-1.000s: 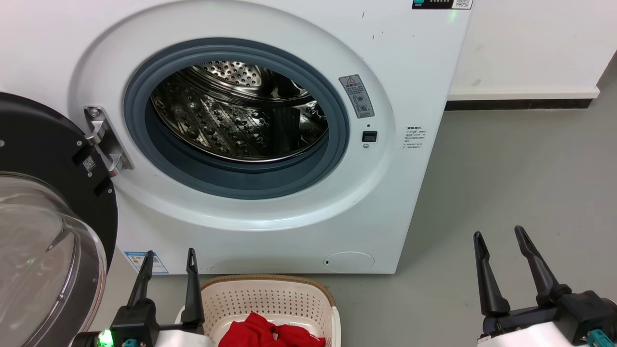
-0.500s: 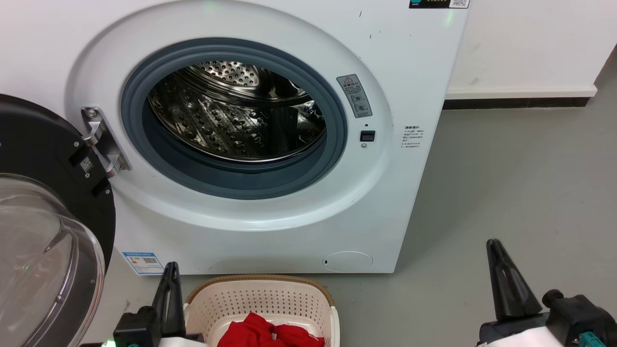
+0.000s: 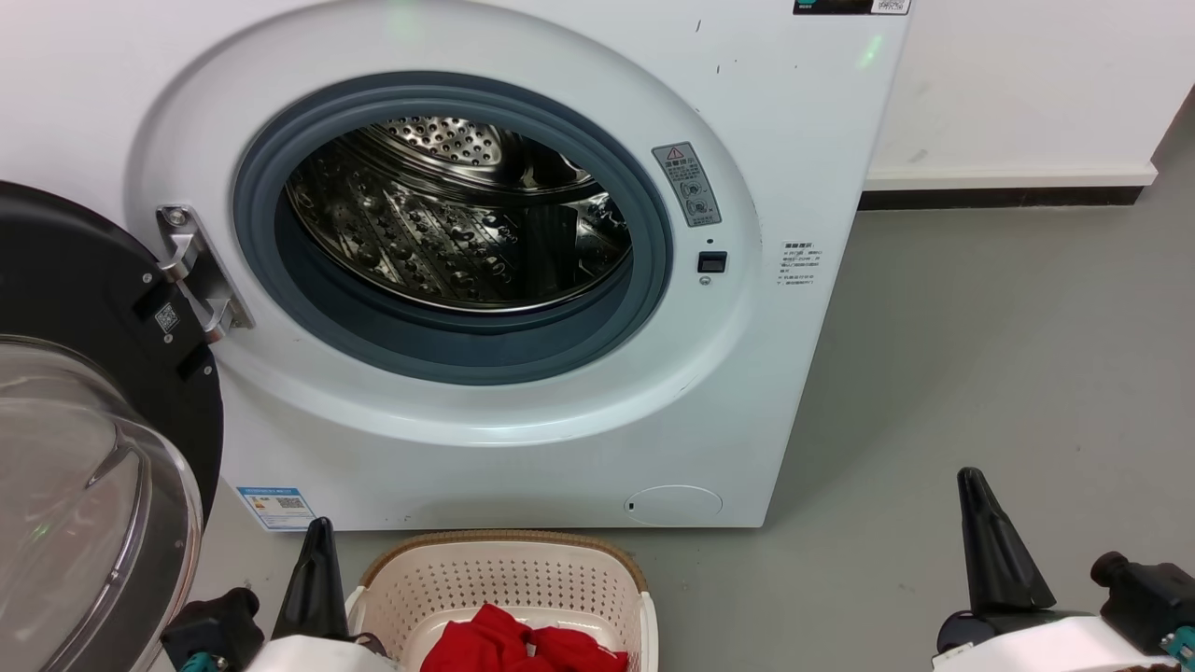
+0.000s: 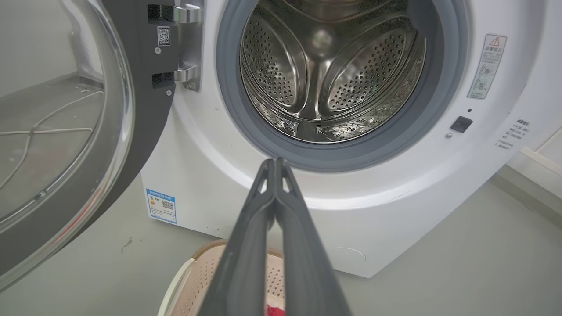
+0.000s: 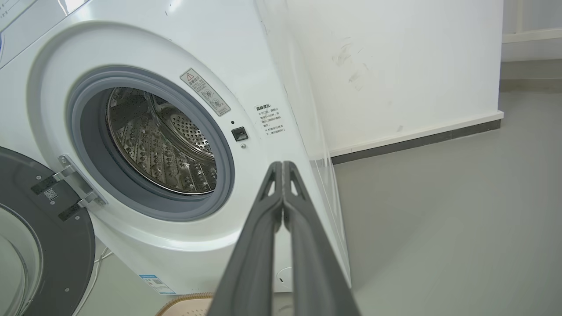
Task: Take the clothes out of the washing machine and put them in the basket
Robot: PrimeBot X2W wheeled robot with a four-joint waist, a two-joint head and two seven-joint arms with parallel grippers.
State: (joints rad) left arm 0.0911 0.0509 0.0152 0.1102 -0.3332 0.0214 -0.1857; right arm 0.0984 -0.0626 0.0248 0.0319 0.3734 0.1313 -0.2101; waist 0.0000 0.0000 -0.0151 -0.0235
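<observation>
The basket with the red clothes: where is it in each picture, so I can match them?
Head view: the basket sits bottom centre, before the washing machine, red clothes inside.
Left wrist view: bottom edge, left of centre, partly behind the shut left tool.
Right wrist view: a sliver of brown rim at the bottom edge, left of the shut right tool.
Shared landmark: the black latch socket right of the drum.

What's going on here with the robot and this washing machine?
A two-armed robot is unloading laundry. The washing machine stands with its door swung open, and the drum looks empty from what shows. The red clothes lie in the basket on the floor in front of it. The left hand and right hand are both shut, holding nothing, low on either side of the basket.
</observation>
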